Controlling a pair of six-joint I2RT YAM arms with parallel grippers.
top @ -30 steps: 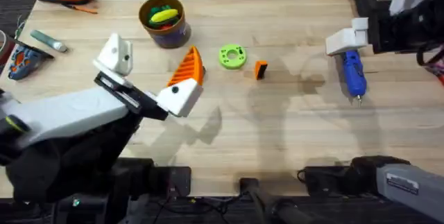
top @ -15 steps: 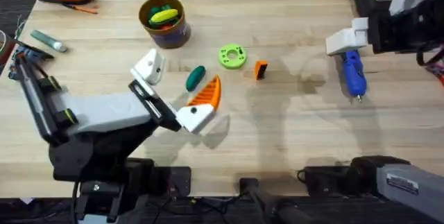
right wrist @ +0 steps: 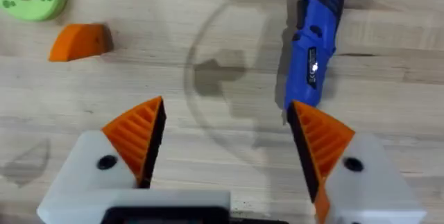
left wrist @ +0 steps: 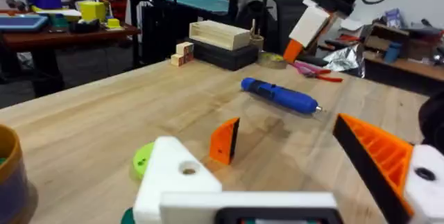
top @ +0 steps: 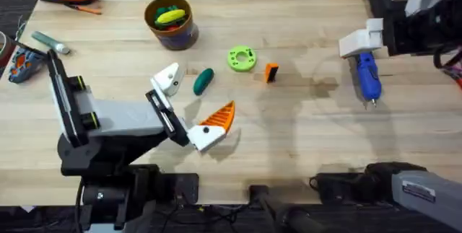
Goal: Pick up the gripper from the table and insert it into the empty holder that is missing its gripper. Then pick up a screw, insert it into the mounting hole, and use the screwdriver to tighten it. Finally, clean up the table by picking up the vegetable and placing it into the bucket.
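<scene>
I see the big wooden bench first. My left end effector has one orange pad and one bare holder, spread wide, holding nothing. My right end effector is spread above the blue screwdriver. The little orange gripper lies beside the green ring. I think picking it up comes next.

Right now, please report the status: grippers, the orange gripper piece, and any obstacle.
Left gripper open, one holder missing its pad. Right gripper open above the screwdriver. Orange gripper piece loose on the table, beside the green ring. Vegetable near the left gripper.
</scene>
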